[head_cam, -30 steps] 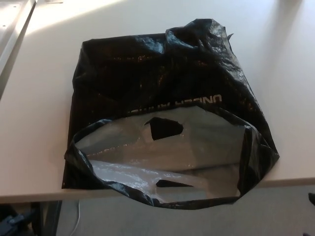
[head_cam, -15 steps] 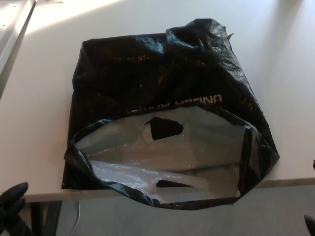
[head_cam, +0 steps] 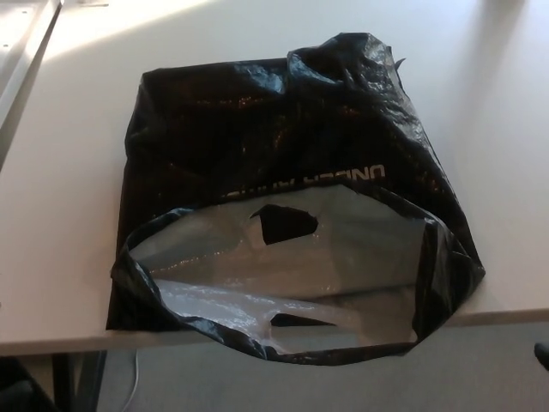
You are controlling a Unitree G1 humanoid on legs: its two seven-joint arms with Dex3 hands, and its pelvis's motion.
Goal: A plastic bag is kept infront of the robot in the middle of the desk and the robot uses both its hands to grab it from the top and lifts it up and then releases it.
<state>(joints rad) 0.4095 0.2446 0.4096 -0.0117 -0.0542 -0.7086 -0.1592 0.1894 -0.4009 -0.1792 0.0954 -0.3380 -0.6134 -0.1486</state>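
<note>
Only partly in view at the picture's edges, both hands leave their state impossible to tell, so with the black plastic bag [head_cam: 292,197] lying on the desk [head_cam: 69,172], mouth overhanging its near edge, each hand should pinch the rim beside the handle cutout [head_cam: 286,223].

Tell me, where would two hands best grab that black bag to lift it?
Probably at the rim of the plastic bag, whose open mouth faces the robot and overhangs the desk edge. One hand from each side could pinch the rim near the two cut-out handle holes, coming down from above.
</note>
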